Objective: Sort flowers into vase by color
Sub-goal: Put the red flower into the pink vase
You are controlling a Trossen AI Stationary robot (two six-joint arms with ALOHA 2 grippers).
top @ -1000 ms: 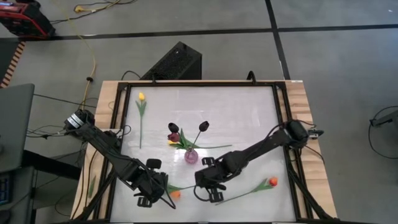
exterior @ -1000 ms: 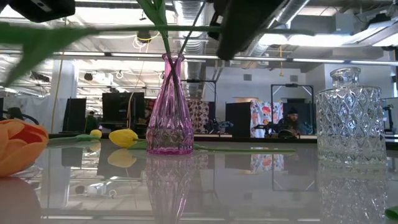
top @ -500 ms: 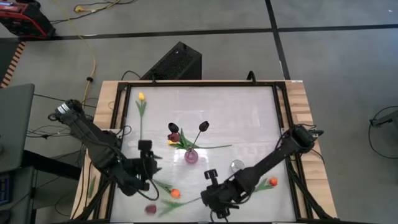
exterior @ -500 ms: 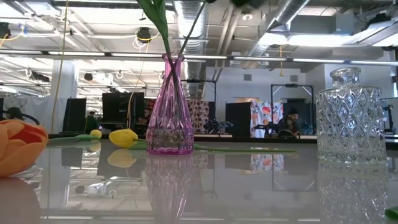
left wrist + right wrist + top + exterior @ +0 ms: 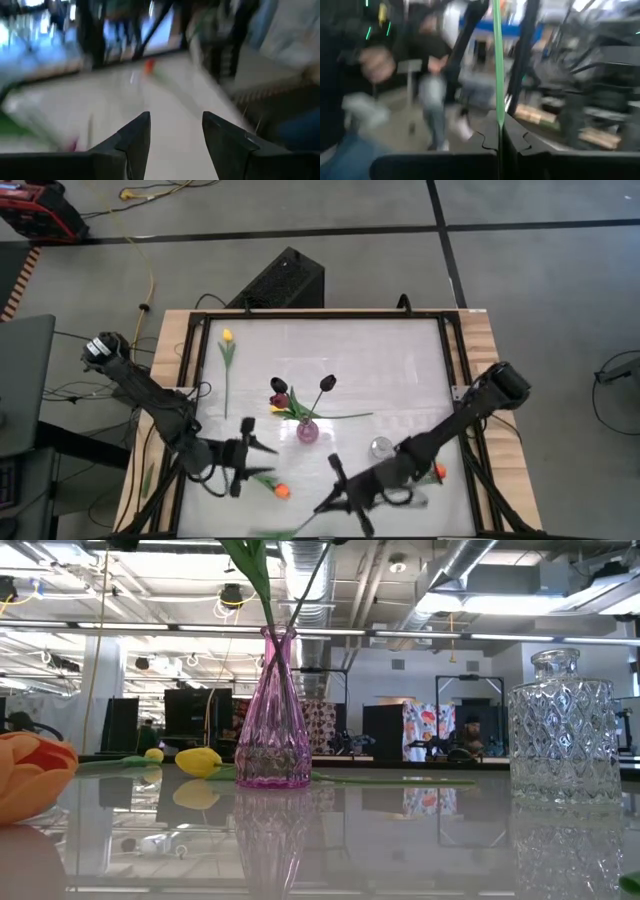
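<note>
Artificial tulip, thin green stem (image 5: 497,60): pinched between the pressed-together fingers of the right gripper (image 5: 345,492), near the table's front edge; the stem runs from the gripper towards that edge in the high view. Its head cannot be made out.

Dark maroon tulips (image 5: 279,386), (image 5: 327,383): three heads standing on green stems in the narrow pink glass vase (image 5: 307,430) at the middle of the table.

Yellow tulip (image 5: 227,336): lying at the back left of the table, stem pointing forward. A second yellow head (image 5: 200,760) lies just beside the pink vase.

Orange tulip (image 5: 282,491): lying front left, between the two grippers. Another orange head (image 5: 438,472) lies front right, partly hidden by the right arm.

Clear cut-glass vase with a diamond pattern (image 5: 559,730): standing upright, right of the pink vase and near the right arm.

Left gripper (image 5: 248,460): fingers (image 5: 132,135) spread apart with nothing between them, held above the table's front left, near the first orange tulip.

White tabletop (image 5: 380,370): framed by black rails on a wooden base.
</note>
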